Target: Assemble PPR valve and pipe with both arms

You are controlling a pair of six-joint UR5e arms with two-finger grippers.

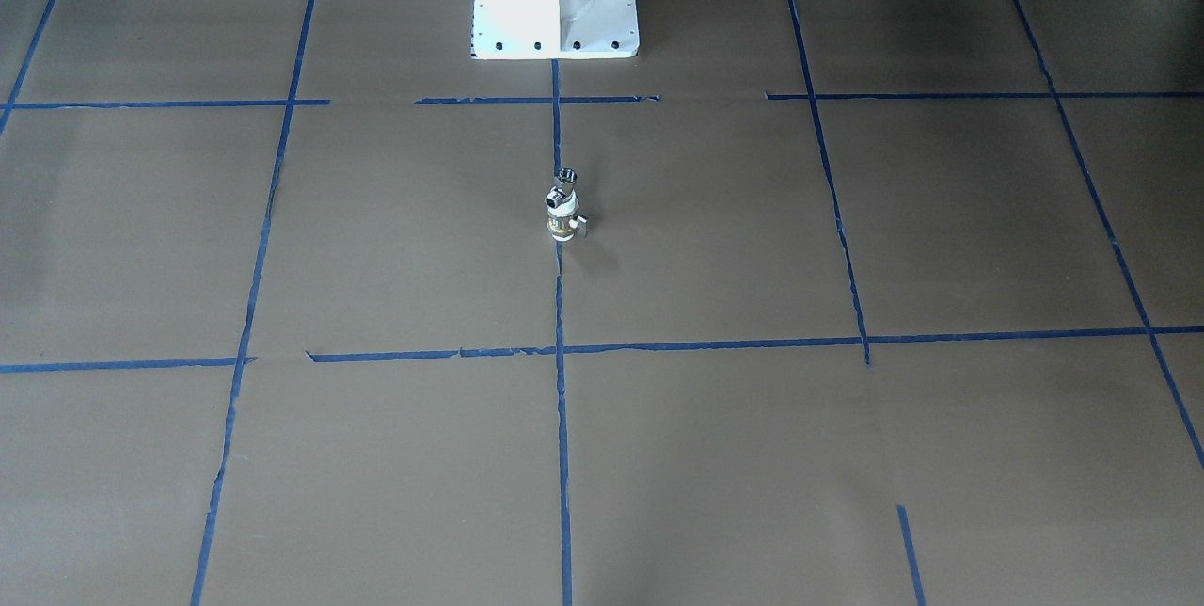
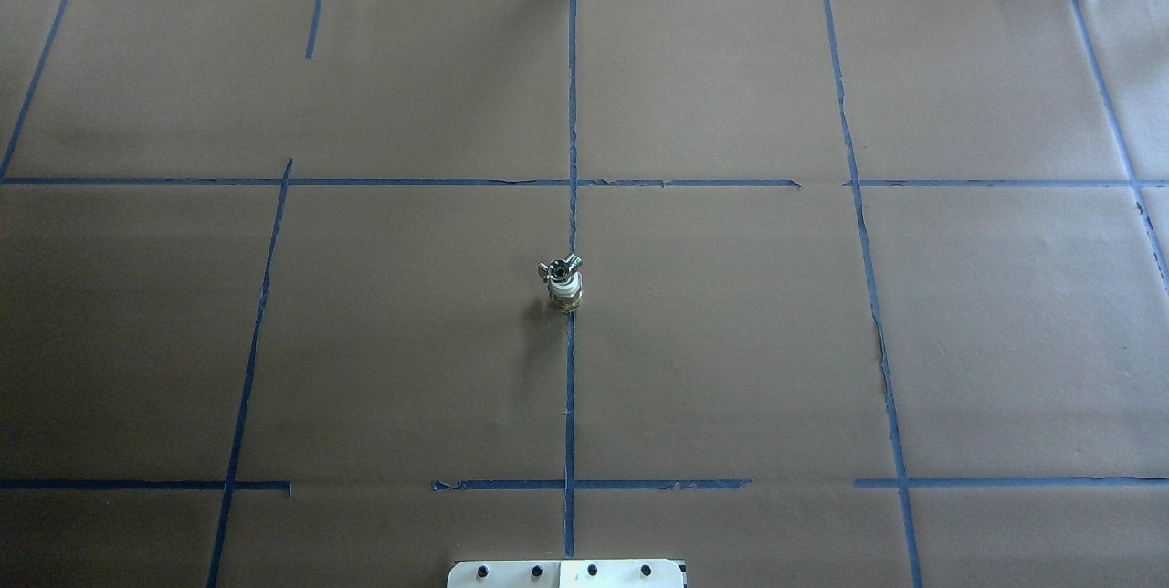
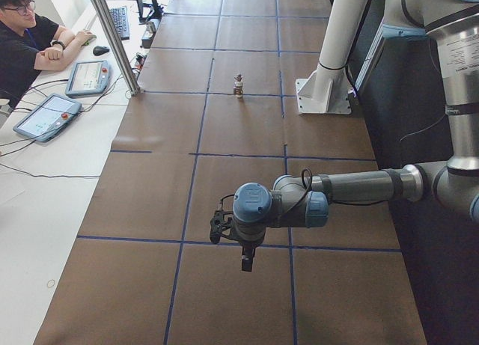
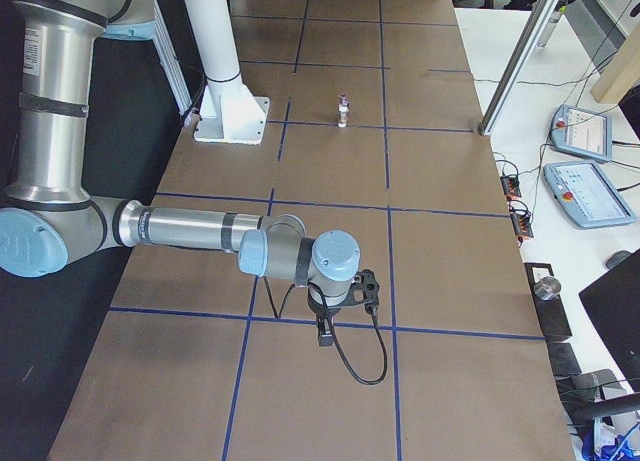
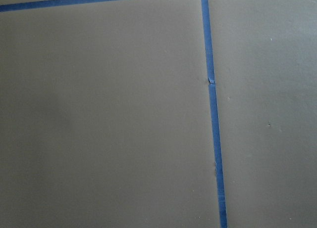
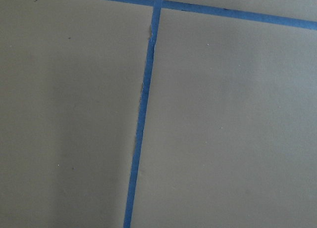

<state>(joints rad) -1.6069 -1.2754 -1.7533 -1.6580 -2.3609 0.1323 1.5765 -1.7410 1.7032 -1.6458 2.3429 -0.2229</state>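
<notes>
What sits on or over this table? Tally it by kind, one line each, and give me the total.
PPR valve: 1
Pipe: 1, standing on top of the valve
Robot arms: 2, left arm and right arm
Total: 4

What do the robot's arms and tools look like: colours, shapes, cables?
The left arm and right arm are silver-grey tubes with rounded light-blue joint caps. The left tool and right tool are small and black. A thin black cable loops below the right wrist.
</notes>
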